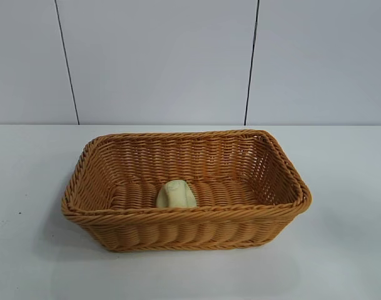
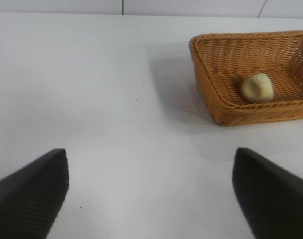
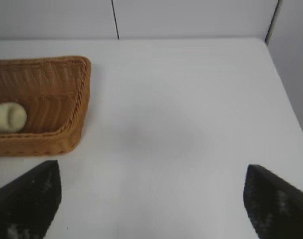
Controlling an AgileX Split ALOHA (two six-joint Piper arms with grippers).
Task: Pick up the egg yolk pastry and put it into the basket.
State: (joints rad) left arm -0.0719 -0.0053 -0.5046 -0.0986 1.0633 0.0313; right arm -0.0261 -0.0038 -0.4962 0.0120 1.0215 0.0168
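The egg yolk pastry (image 1: pixel 176 194), a small pale yellow dome, lies on the floor of the orange-brown wicker basket (image 1: pixel 115 222), close to its near wall. It also shows inside the basket in the left wrist view (image 2: pixel 257 88) and the right wrist view (image 3: pixel 9 117). The basket's rim shows in the left wrist view (image 2: pixel 201 64) and the right wrist view (image 3: pixel 79 107). My left gripper (image 2: pixel 151 194) is open and empty over bare table, well away from the basket. My right gripper (image 3: pixel 152 199) is open and empty over bare table on the basket's other side. Neither gripper shows in the exterior view.
The white table (image 1: pixel 340 250) stretches around the basket on all sides. A pale panelled wall (image 1: pixel 159 62) stands behind it. In the right wrist view the table's edge (image 3: pixel 290 104) runs along one side.
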